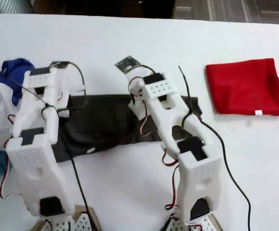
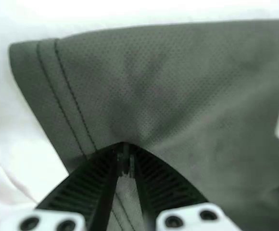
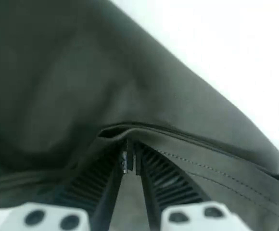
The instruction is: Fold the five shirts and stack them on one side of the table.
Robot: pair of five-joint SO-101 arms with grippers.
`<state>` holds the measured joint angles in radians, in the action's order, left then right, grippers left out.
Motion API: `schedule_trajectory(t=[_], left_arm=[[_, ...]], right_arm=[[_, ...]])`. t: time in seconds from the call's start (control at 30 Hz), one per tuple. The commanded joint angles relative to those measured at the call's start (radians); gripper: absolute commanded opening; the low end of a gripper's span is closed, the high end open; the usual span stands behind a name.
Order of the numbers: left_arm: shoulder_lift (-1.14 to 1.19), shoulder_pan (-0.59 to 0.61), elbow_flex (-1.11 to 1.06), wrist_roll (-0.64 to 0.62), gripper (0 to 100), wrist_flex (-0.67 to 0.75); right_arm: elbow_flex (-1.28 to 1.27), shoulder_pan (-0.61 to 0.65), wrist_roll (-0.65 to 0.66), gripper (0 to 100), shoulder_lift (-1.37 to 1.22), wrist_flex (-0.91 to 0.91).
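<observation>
Shirt (image 1: 106,122) nipped by left pincer (image 2: 125,161) and right pincer (image 3: 130,161), both angled low.

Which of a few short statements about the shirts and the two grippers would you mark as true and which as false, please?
1. The left gripper and the right gripper are both shut on the dark shirt. True.
2. The red shirt lies crumpled under the grippers. False: it lies folded on the table, apart from both grippers.
3. A blue shirt lies unfolded at the opposite side of the table from the red shirt. True.
4. The dark shirt is stacked on the red shirt. False: the two lie apart, with bare table between them.
</observation>
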<state>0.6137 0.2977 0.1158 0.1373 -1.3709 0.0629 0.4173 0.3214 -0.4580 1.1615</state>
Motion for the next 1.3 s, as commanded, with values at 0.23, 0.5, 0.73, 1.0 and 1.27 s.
schedule_trajectory(t=[0.23,0.5,0.73,1.0,1.27], left_arm=[[0.014,0.011,0.022,-0.006,2,0.025],[-0.035,0.009,0.047,-0.008,2,-0.054],[-0.201,0.015,0.056,0.008,2,-0.250],[-0.282,0.026,-0.156,0.103,2,-0.325],[-0.307,0.112,-0.372,0.178,2,-0.127]], right_arm=[[0.038,-0.079,-0.017,2.0,0.202,0.130],[-0.074,-0.211,0.074,2.0,0.343,0.232],[-0.267,-0.288,0.083,2.0,0.346,0.124],[-0.316,-0.303,0.117,2.0,0.346,0.120],[-0.350,-0.335,0.153,2.0,0.346,0.120]])
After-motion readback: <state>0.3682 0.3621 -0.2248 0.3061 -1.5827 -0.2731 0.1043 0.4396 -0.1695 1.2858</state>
